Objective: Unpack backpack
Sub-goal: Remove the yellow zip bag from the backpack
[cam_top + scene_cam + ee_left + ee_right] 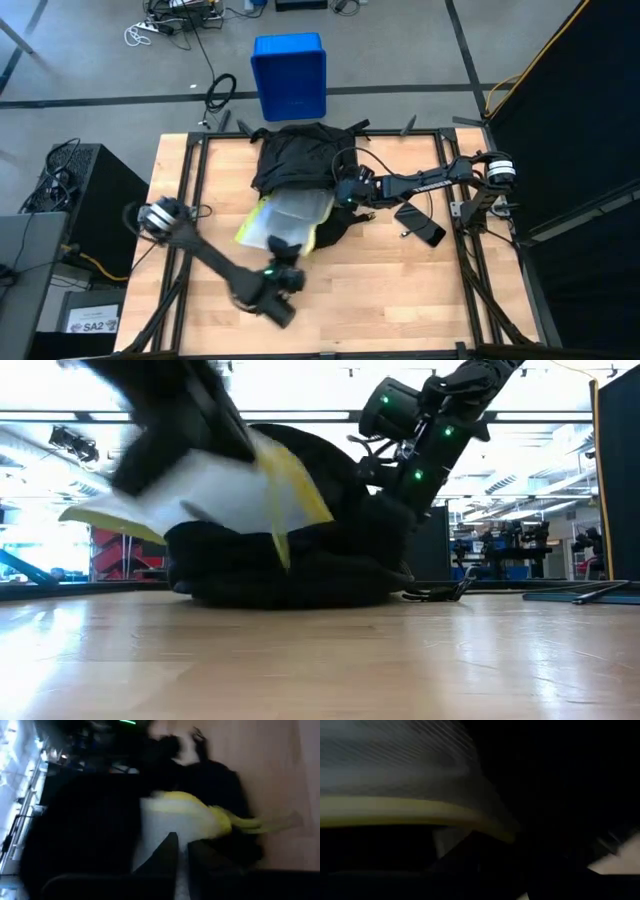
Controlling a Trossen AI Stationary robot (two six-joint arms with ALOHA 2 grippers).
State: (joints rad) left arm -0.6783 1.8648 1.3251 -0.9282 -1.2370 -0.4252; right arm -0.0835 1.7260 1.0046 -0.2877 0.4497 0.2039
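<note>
The left gripper (285,262) is at the near middle of the table, and its 2 dark fingers (167,852) are closed on the near edge of a flat translucent white plastic pouch with a yellow border (282,218). In the low view this pouch is lifted off the table and tilted, with 1 yellow corner hanging down in front of the bag. The far part of the pouch lies at the opening of the large black soft fabric backpack (295,150); how deep it goes inside, I cannot tell.

The right gripper (347,194) is at the right side of the backpack's opening, just beside the pouch. Its fingers are partly closed and pressed into the black fabric there. It seems to hold the edge of the opening, but the fingers themselves are hidden by the dark cloth. The right arm reaches in from the right side of the table.

The backpack lies flat in the far middle of the light wooden table (430,300), with its opening turned to the near side and its black straps (358,127) spread at the far edge.

To the right of the backpack, under the right arm, a flat black rectangular object (420,224) lies on the wood. Beyond the far edge of the table, a blue plastic bin (289,75) stands on the floor.
</note>
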